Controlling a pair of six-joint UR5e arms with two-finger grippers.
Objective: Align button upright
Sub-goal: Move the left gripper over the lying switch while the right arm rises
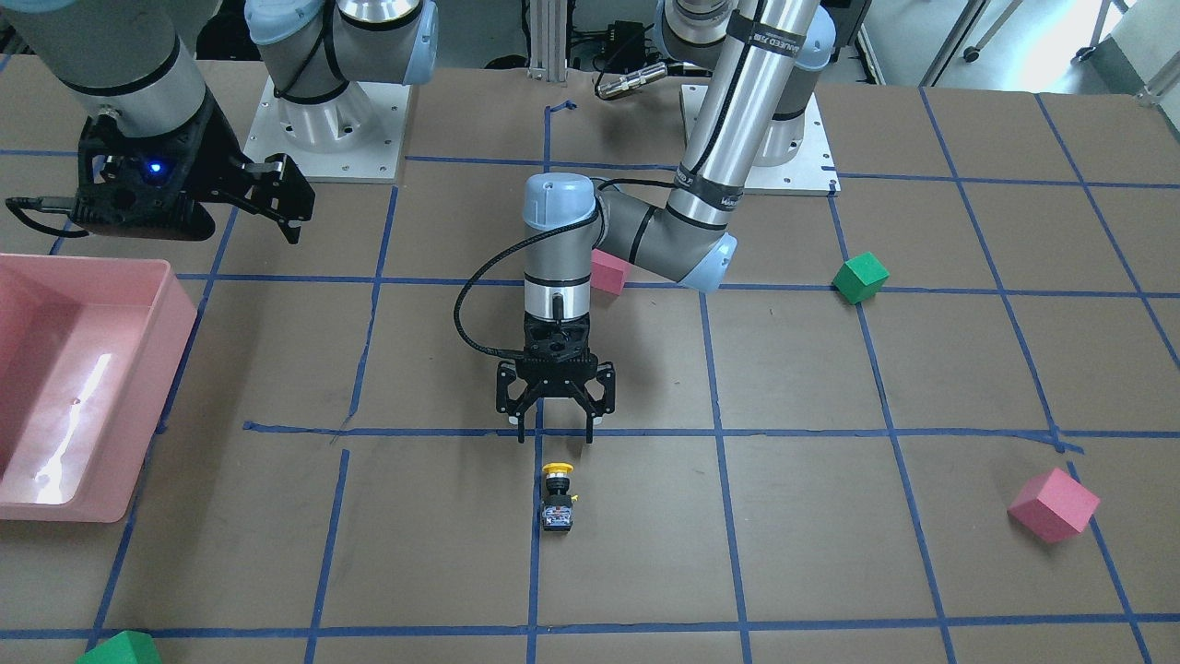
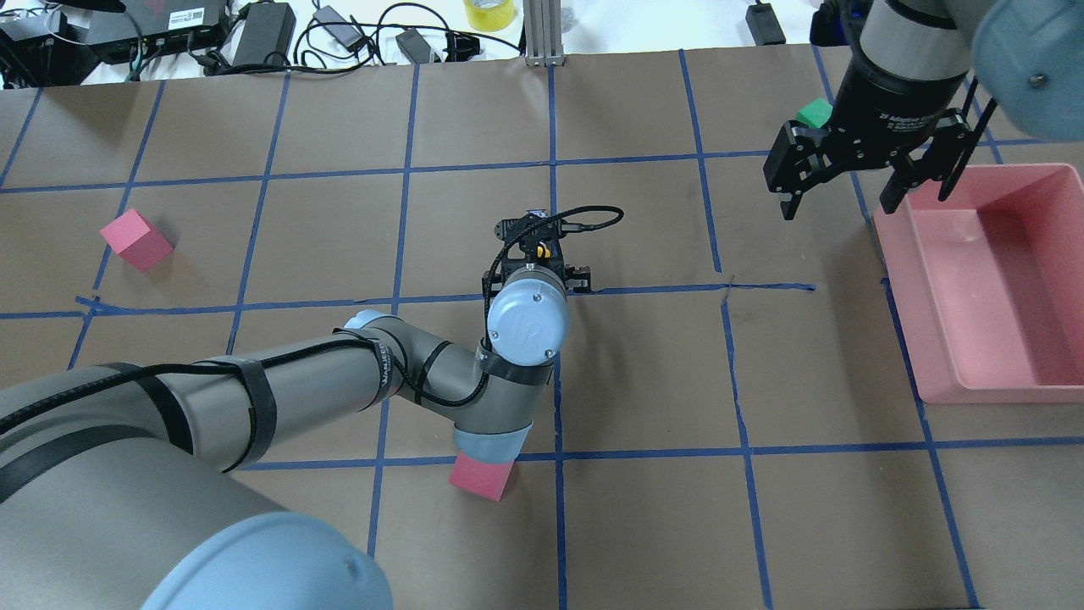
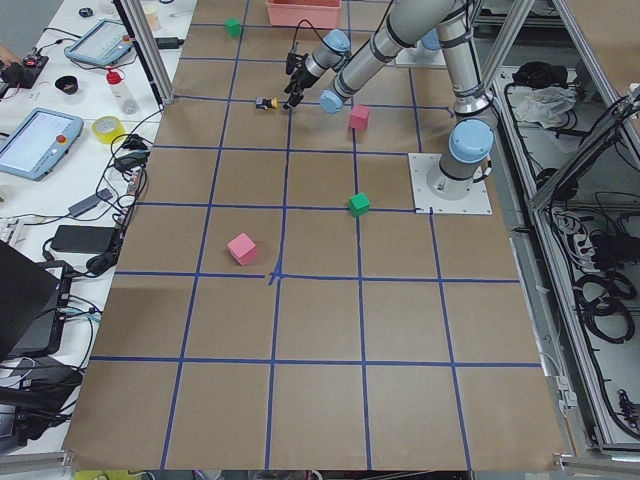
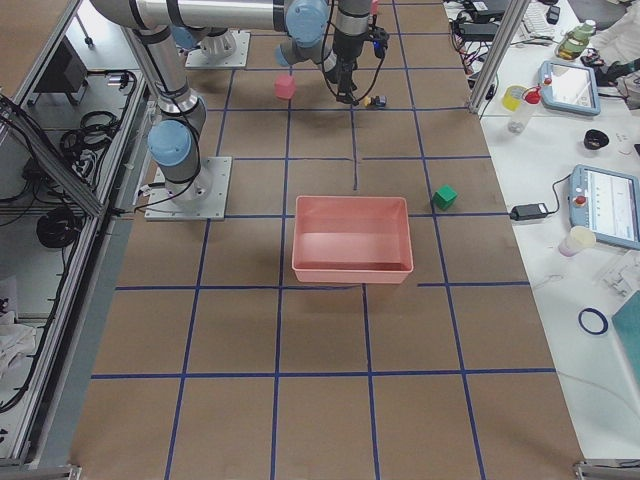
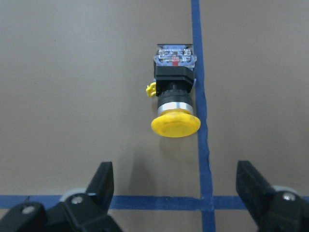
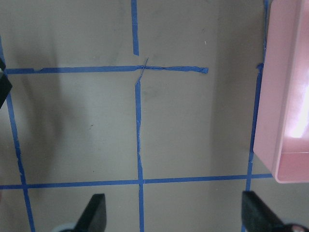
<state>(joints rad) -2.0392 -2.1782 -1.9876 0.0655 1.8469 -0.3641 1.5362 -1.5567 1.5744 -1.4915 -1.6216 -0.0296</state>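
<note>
The button [image 1: 557,499] lies on its side on the brown table, beside a blue tape line. Its yellow cap points toward the robot and its whitish contact block points away. In the left wrist view the button [image 5: 175,95] lies just beyond the fingertips. My left gripper [image 1: 555,433] is open and empty, pointing down, a short way on the robot's side of the cap; it also shows in the left wrist view [image 5: 176,193]. My right gripper [image 2: 838,203] is open and empty, raised near the pink bin's [image 2: 898,254] far corner.
A pink cube [image 1: 608,271] sits under the left arm's elbow. A green cube [image 1: 860,277] and another pink cube [image 1: 1053,503] lie on the robot's left side. A second green cube [image 1: 120,650] is at the table's operator edge near the bin [image 1: 175,314].
</note>
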